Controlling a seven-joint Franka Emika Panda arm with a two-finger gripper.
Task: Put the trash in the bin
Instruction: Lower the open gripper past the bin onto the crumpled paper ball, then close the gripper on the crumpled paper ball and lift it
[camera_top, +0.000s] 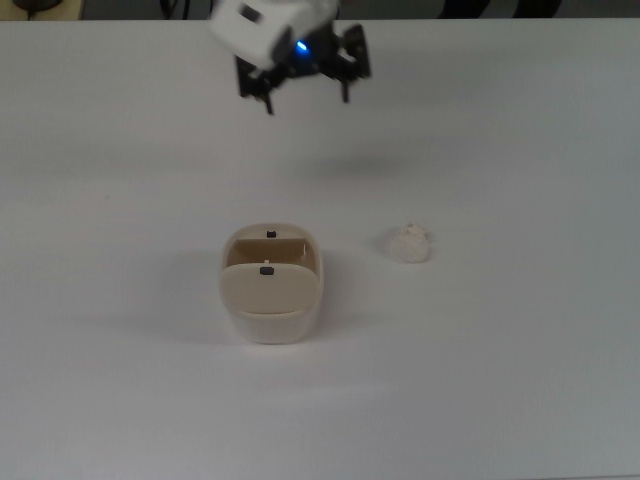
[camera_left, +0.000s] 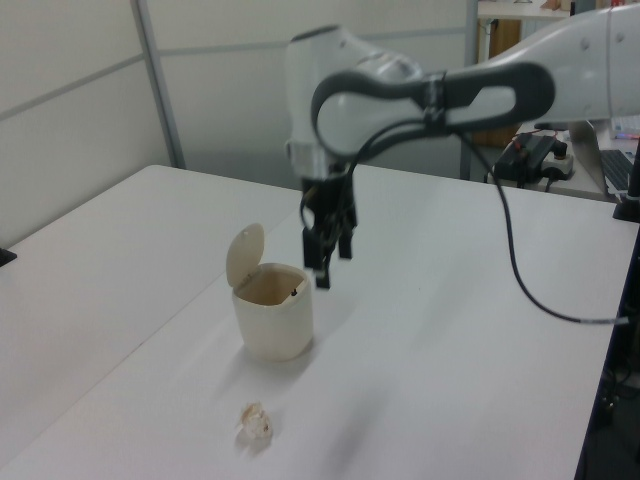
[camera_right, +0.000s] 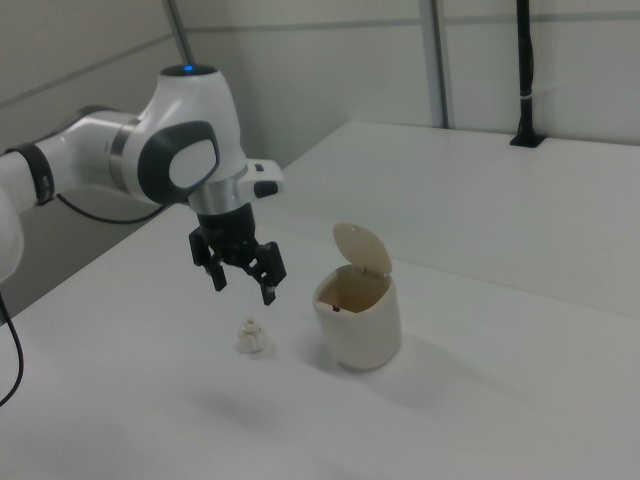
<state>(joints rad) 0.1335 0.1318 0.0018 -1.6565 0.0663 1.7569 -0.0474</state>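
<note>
Top view first: white tabletop (camera_top: 500, 120) carries a small beige plastic bin (camera_top: 271, 284) with rounded corners near its middle, swing flap lid tipped up and two small dark knobs showing. A small crumpled off-white paper wad (camera_top: 410, 243) lies on the table just off the bin toward the top view's right, apart from it. The black two-finger gripper (camera_top: 306, 96) hangs above the table nearer the far edge, its fingers spread apart and empty, with a blue light glowing on the white wrist above.

Left view: the bin (camera_left: 272, 311) stands with its round lid (camera_left: 244, 255) raised toward the left view's left. The paper wad (camera_left: 255, 422) lies in front of it, nearer the table's near edge. The gripper (camera_left: 331, 263) points downward just beside the bin's upper rim on the left view's right, not touching it.

Right view: the gripper (camera_right: 241, 281) hangs with fingers splayed above the paper wad (camera_right: 252, 337), clear of it. The bin (camera_right: 358, 315) stands toward the right view's right of both.
</note>
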